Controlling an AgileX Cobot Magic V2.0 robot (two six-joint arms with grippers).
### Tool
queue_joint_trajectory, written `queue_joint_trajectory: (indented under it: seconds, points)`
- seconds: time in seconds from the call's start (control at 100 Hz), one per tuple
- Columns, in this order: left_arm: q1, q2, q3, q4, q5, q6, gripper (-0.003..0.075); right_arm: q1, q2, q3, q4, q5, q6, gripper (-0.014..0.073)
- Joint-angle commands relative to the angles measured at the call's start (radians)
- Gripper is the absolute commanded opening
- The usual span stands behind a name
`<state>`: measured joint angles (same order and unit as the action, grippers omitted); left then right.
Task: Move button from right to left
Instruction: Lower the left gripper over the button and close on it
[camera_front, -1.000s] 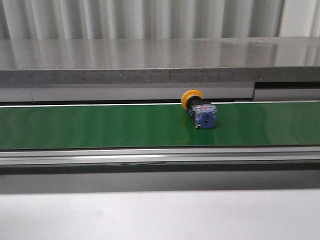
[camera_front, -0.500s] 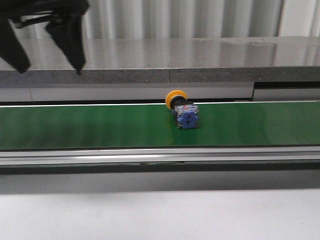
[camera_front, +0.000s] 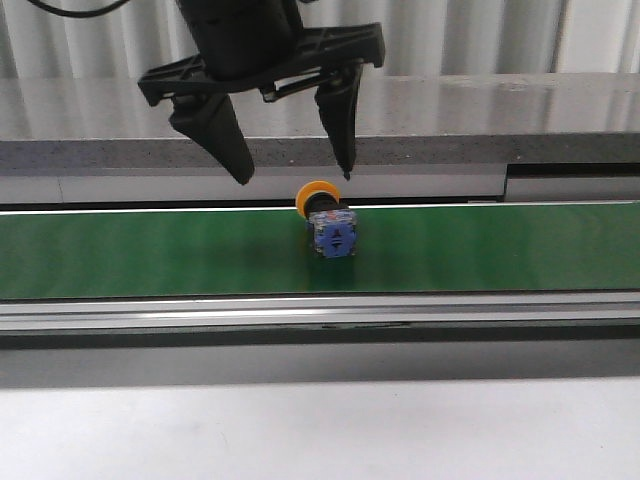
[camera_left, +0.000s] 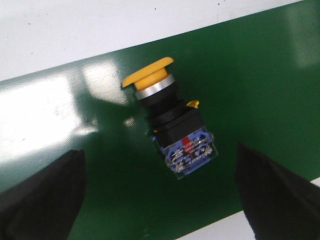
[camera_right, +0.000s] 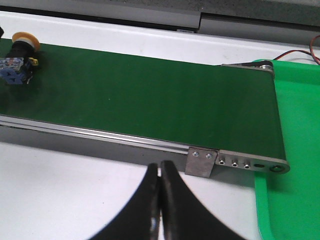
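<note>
- I have the left arm's black two-finger gripper (camera_front: 295, 178) hanging over the long green conveyor belt (camera_front: 150, 255), jaws spread wide, nothing between them
- front view: its left fingertip (camera_front: 238, 170) sits left of the button, the right fingertip (camera_front: 345, 165) just above and right of the cap, neither touching it
- left wrist view: both dark fingers (camera_left: 40, 197) flank the small push button with yellow-orange mushroom cap, black collar and clear bluish contact block (camera_left: 170, 122), clear gaps on both sides
- the button (camera_front: 328, 222) lies on its side on the belt, roughly mid-belt in the front view, near the far edge, cap pointing away toward the grey speckled stone ledge (camera_front: 450, 125), blue block facing the camera
- a silver ring shows under the cap and a small yellow tab beside the collar in the left wrist view
- the brushed metal rail (camera_front: 400, 312) runs along the near edge of the belt, white table surface (camera_front: 320, 430) in front of it
- my right arm's black gripper (camera_right: 159, 205) is pressed closed, fingers together, empty, over the white surface just beside the belt's end bracket (camera_right: 201, 161)
- right wrist view: the button (camera_right: 19, 59) is well apart from that gripper, a bright green tray (camera_right: 300, 150) lies past the belt's end roller
</note>
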<state>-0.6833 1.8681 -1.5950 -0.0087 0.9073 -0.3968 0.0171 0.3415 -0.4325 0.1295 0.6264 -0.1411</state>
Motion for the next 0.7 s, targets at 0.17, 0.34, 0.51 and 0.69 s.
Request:
queue_joint_trajectory:
  seconds: [0.17,0.34,0.51,0.69]
  points:
    - [-0.005,0.033,-0.066,-0.057,-0.026,-0.012,0.0573,0.000,0.005,-0.023,0.003,-0.074,-0.010,-0.0067]
    - [-0.001,0.065,-0.066,-0.053,-0.015,-0.012,0.0501,0.000,0.005,-0.023,0.003,-0.074,-0.010,-0.0067]
    - [-0.001,0.088,-0.066,-0.053,-0.011,-0.018,0.0314,0.000,0.005,-0.023,0.003,-0.074,-0.010,-0.0067]
    - [-0.001,0.076,-0.067,-0.047,-0.015,-0.020,0.0116,0.000,0.005,-0.023,0.003,-0.074,-0.010,-0.0067]
